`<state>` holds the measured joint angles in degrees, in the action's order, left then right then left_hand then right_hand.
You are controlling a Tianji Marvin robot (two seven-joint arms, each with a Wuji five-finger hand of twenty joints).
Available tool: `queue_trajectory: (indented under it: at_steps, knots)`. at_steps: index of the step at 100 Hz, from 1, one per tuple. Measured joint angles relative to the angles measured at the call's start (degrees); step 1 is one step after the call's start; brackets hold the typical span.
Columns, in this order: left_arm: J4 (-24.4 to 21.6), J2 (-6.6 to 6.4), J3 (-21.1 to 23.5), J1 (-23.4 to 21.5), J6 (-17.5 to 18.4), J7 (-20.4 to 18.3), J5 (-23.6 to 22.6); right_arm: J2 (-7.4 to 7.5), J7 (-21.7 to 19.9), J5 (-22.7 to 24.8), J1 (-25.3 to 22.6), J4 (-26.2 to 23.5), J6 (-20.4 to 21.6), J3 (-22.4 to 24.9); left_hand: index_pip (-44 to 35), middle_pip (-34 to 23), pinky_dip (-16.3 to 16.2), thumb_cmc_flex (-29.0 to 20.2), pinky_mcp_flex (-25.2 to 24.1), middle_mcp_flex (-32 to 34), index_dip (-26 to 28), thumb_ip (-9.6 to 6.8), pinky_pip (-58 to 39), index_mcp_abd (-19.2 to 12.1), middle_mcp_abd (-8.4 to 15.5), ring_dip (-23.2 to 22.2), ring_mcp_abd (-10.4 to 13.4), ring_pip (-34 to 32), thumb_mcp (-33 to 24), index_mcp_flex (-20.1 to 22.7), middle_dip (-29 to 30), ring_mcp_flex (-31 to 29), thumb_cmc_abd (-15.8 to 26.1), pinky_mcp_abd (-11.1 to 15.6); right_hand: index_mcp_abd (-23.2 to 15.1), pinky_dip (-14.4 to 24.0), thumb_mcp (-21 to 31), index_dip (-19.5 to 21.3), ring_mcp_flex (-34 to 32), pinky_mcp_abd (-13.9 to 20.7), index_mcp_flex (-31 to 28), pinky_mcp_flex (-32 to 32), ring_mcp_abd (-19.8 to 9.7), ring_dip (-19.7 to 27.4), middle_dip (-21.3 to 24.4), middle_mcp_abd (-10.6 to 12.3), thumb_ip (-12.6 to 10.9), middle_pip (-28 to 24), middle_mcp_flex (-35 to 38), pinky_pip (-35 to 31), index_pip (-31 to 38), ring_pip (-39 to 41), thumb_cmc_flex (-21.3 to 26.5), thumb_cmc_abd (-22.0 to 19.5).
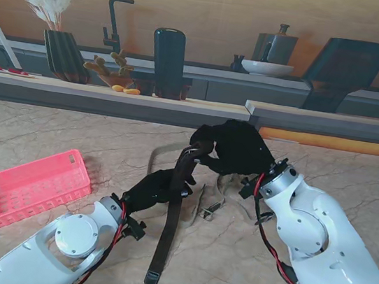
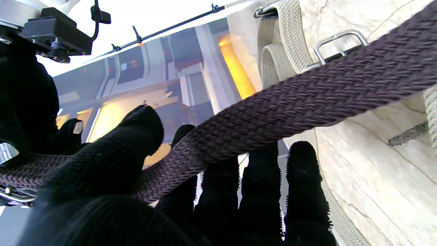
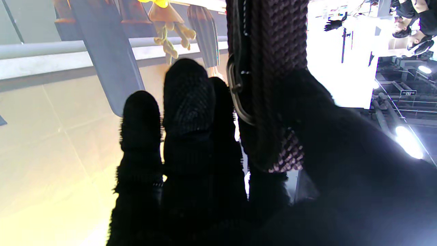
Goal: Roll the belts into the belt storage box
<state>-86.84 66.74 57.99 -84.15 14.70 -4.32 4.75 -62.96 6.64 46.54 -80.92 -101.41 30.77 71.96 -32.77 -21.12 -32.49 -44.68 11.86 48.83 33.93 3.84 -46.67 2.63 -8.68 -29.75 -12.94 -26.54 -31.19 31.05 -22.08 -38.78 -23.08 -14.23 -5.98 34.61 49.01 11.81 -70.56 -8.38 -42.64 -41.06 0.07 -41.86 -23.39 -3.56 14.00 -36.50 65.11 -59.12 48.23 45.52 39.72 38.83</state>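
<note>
dark belt [image 1: 175,203] | buckle end pinched by right hand [image 1: 234,148] | left hand [image 1: 151,187] part open around it mid-strap, lower

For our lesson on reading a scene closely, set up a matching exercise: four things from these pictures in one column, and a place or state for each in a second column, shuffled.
Things
1. dark brown belt
2. beige belt
3. pink basket
4. right hand

Places or states
A. lying loose on the table, untouched
B. closed on the buckle end of a belt
C. lifted at one end, tail trailing on the table
D. on the robot's left, nothing visible in it

Pairs: 1-C, 2-A, 3-D, 4-B
</note>
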Motion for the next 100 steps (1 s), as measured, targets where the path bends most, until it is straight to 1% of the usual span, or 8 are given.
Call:
queue_trajectory:
  at_steps: [12, 26, 39, 54, 63, 77, 86, 100]
  knots:
    - [-0.4, 0.17, 0.1, -0.3, -0.8, 0.8, 0.4, 0.03, 0.6, 0.6, 0.3, -0.3, 0.1, 0.2, 0.0, -0.4, 0.0, -6.2, 0.4, 1.2, 0.5, 0.43, -1.6, 0.0, -0.1, 0.0, 0.0, -1.6, 2.5, 1.0, 0.0, -1.4, 1.5, -0.2, -0.3, -0.2, 0.0, -0.1, 0.0, 0.0, 0.0, -0.1, -0.1, 0.0, 0.0, 0.0, 0.0, 0.0, 0.0, 0.0, 0.0, 0.0, 0.0, 0.0]
    - [-0.6, 0.23, 0.0, -0.5, -1.4, 0.5, 1.2, 0.13, 4.1, 8.5, 0.5, -0.3, 1.1, 0.9, 0.0, -0.5, 0.0, -7.0, 0.6, 2.3, 0.5, 0.43, -2.4, 0.0, -0.1, 0.0, -0.2, -2.3, 2.5, 1.0, 0.1, -1.5, 1.5, -0.4, -0.5, -0.2, 0.0, -0.4, 0.0, 0.1, 0.0, -0.2, -0.3, 0.0, 0.0, 0.3, 0.0, -0.1, 0.0, 0.0, 0.0, 0.0, 0.0, 0.0]
    - [-0.6, 0.21, -0.5, -0.3, -1.9, -0.3, 1.6, 0.46, 3.8, 6.6, 0.5, -0.6, 1.2, 1.2, -1.2, -1.1, 0.0, -9.0, 1.5, 3.4, 0.4, 0.43, -3.8, 0.0, -0.1, -0.6, -0.3, -3.6, 2.6, 1.0, 0.1, -2.3, 1.5, -0.5, -0.5, -0.3, 0.0, -0.4, 0.0, 0.1, 0.0, -0.2, -0.4, 0.0, 0.0, 0.3, 0.0, -0.1, 0.0, 0.0, 0.1, 0.0, 0.0, 0.0]
    - [-0.4, 0.28, -1.1, 0.1, -2.7, -0.7, 3.7, 0.5, 4.9, 8.3, 0.4, -0.5, 0.3, 1.2, -2.4, -1.5, 0.0, -13.5, 2.2, 5.9, -0.4, 0.43, -6.6, 0.0, -0.1, -0.6, -1.0, -5.3, 8.5, 2.4, 0.1, -4.1, 6.2, -0.5, -0.5, -0.7, 0.0, -0.5, 0.0, 0.1, 0.0, -0.2, -0.4, 0.0, 0.0, 0.3, 0.0, -0.1, 0.0, 0.0, 0.4, 0.0, 0.0, 0.0]
    - [-0.5, 0.41, -1.1, 0.1, -3.2, -0.8, 4.2, 0.56, 5.6, 8.3, 0.5, 0.2, -0.9, 0.5, -3.6, -1.6, 0.0, -15.5, 2.6, 6.5, -1.0, 0.42, -7.9, 0.1, -0.1, -0.6, -1.3, -6.1, 11.7, 3.5, 0.8, -4.6, 6.8, -0.5, -0.5, -0.7, 0.0, -0.6, 0.0, 0.1, 0.0, -0.2, -0.4, 0.0, 0.0, 0.3, 0.0, -0.1, 0.0, 0.0, 0.5, 0.0, 0.0, 0.0]
    - [-0.6, 0.49, -1.0, -0.1, -3.5, -0.6, 3.9, 0.57, 7.9, 8.5, 0.7, 2.2, -3.1, -1.2, -4.4, -1.9, 0.0, -17.0, 2.9, 7.1, -1.1, 0.41, -8.7, 0.3, -0.2, -0.6, -1.5, -6.8, 12.6, 4.7, 1.0, -5.2, 7.3, -0.5, -0.5, -0.7, 0.0, -0.6, 0.0, 0.1, 0.0, -0.2, -0.4, 0.0, 0.0, 0.3, 0.0, -0.1, 0.0, 0.0, 0.5, 0.0, 0.0, 0.0]
    - [-0.9, 0.49, -1.0, -0.2, -4.3, -0.9, 4.0, 0.56, 9.3, 9.2, 0.9, 3.4, -5.2, -2.4, -5.0, -1.9, 0.4, -19.6, 3.5, 7.8, -1.9, 0.36, -9.7, 1.4, -0.9, 0.0, -2.0, -8.0, 16.4, 4.9, 2.2, -6.0, 8.8, -0.6, -0.5, -0.7, 0.0, -0.6, 0.0, 0.1, 0.0, -0.2, -0.4, 0.0, 0.0, 0.3, 0.0, -0.1, 0.0, 0.0, 0.5, 0.0, 0.0, 0.0]
    - [-1.2, 0.48, -1.0, -0.3, -5.6, -1.4, 4.4, 0.48, 10.5, 9.5, 1.7, 5.3, -7.3, -4.5, -5.1, -2.0, 0.5, -20.5, 4.1, 8.7, -3.1, 0.36, -11.1, 3.3, -1.6, 0.0, -2.3, -8.9, 17.9, 4.9, 3.1, -6.7, 9.2, -0.7, -0.5, -0.7, 0.0, -0.7, 0.0, 0.1, 0.0, -0.3, -0.4, 0.0, 0.0, 0.2, 0.0, -0.1, 0.0, 0.0, 0.5, 0.0, 0.0, 0.0]
